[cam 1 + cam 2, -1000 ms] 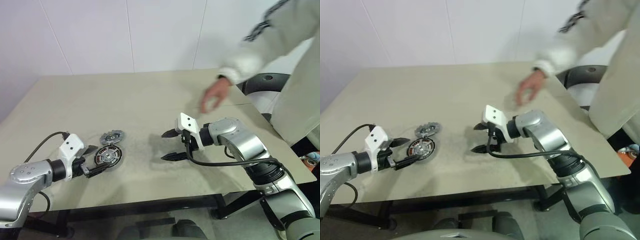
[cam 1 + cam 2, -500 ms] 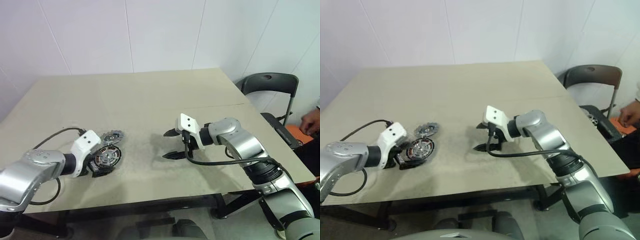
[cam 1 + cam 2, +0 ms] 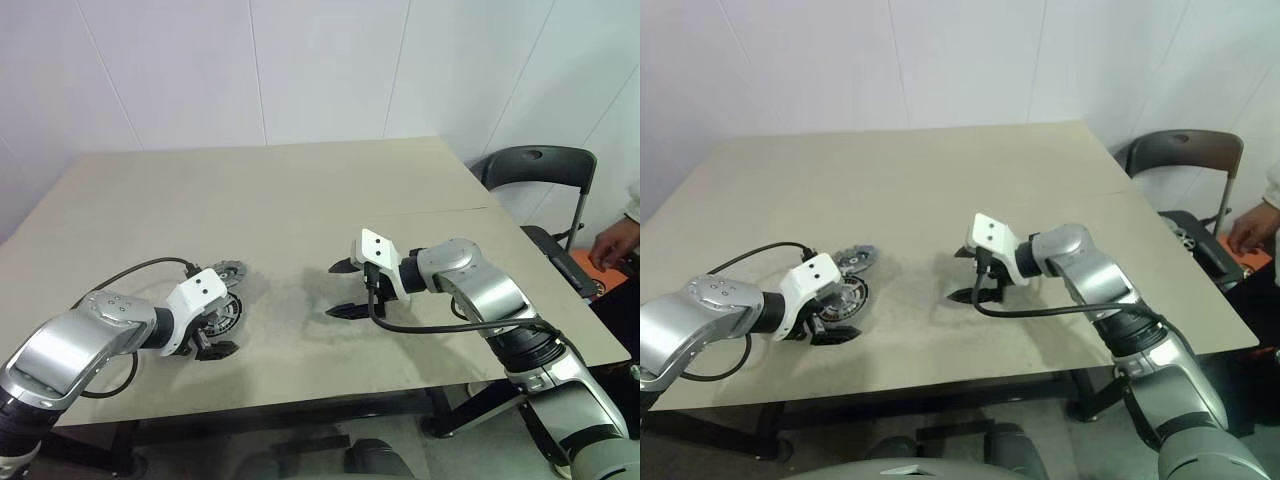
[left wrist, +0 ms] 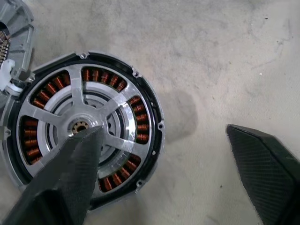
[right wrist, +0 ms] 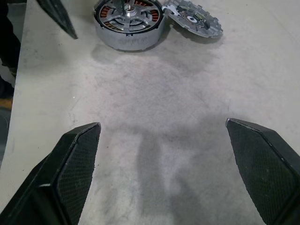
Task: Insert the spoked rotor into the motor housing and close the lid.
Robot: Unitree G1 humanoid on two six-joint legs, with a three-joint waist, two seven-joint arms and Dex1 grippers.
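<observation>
Under the open left claw (image 4: 164,154) lies the motor housing (image 4: 84,126).

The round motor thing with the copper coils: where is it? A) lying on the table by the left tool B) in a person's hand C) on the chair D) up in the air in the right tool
A: the motor housing lies flat on the table, with the left tool open over it.

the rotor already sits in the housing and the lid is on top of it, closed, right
Not quite. The rotor does sit in the housing, but the lid is not on top: it lies on the table beside the housing, as the right wrist view shows.
</observation>
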